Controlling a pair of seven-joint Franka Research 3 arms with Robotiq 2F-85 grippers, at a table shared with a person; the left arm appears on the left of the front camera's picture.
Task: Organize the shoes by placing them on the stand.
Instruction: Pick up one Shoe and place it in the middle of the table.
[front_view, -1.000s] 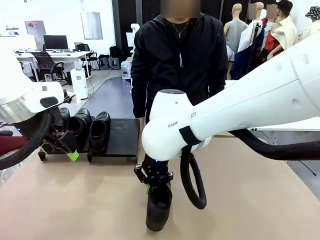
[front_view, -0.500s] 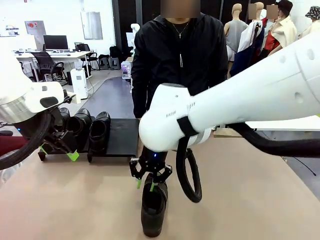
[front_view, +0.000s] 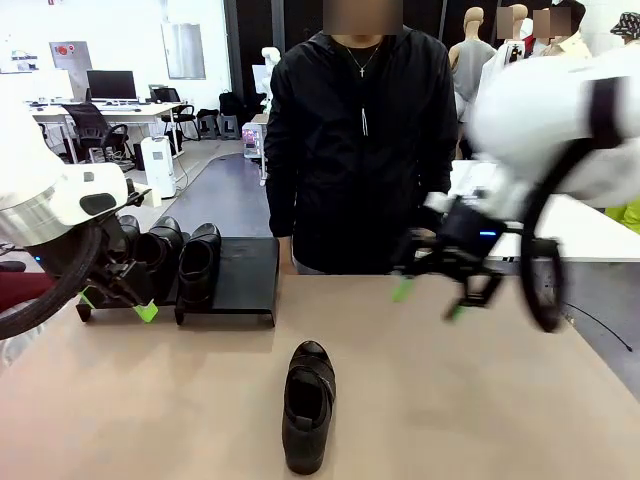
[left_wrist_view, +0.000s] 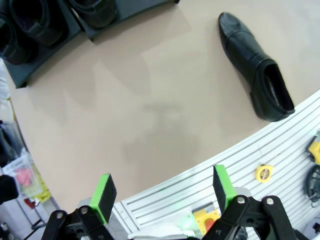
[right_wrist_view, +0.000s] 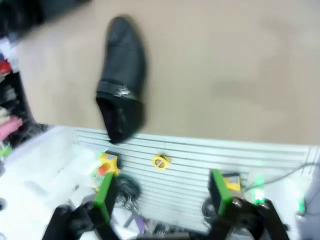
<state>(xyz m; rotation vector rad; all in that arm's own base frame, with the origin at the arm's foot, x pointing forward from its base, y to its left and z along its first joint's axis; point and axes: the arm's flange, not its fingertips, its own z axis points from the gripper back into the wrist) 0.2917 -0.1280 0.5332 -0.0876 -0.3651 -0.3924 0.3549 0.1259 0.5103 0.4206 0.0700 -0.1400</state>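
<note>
Materials and surface finishes of the shoe-sorting scene.
The lone shoe (front_view: 307, 405) is smooth black leather with a soft sheen; the stand (front_view: 245, 275) is matt black panelling; the tabletop (front_view: 480, 400) is a smooth, matt tan board edged by ribbed pale metal; each hand (left_wrist_view: 162, 192) (right_wrist_view: 162, 192) is black hard plastic or metal with green rubbery pads; the arm shells are glossy white plastic.

Tan table (front_view: 520, 400): stand (front_view: 245, 275) far left, lone shoe (front_view: 307, 405) centre.
</note>
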